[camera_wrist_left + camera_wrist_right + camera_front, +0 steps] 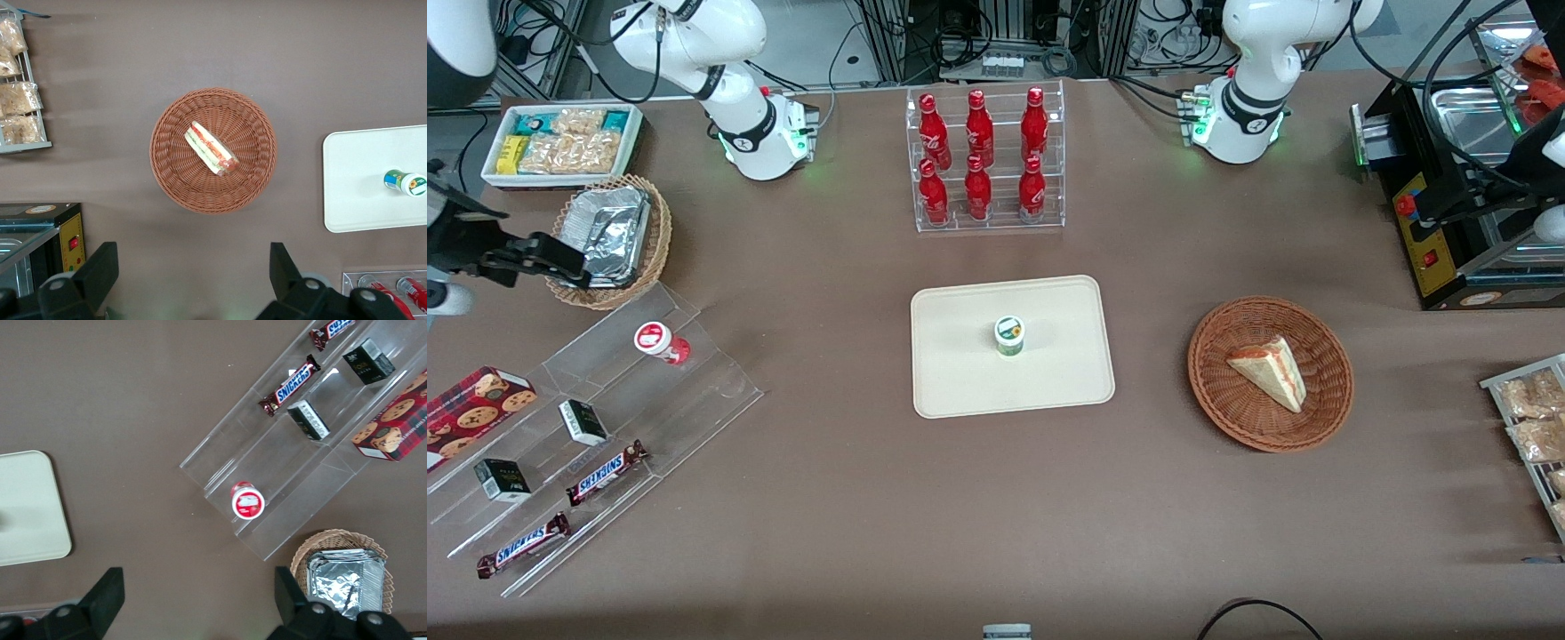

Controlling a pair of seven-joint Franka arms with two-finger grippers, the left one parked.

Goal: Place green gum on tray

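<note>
Out at the working arm's end of the counter, the gripper (560, 258) is hovering above bare counter beside the foil-filled wicker basket (618, 307), its fingers spread wide and holding nothing. At the counter's middle, the green gum (1010, 335) is standing upright on the tray (951, 391), well inside the rim, so the placing looks done. The bottle is likely handling as light, rigid and smooth; its round sides below the lid offer the surest hold.
</note>
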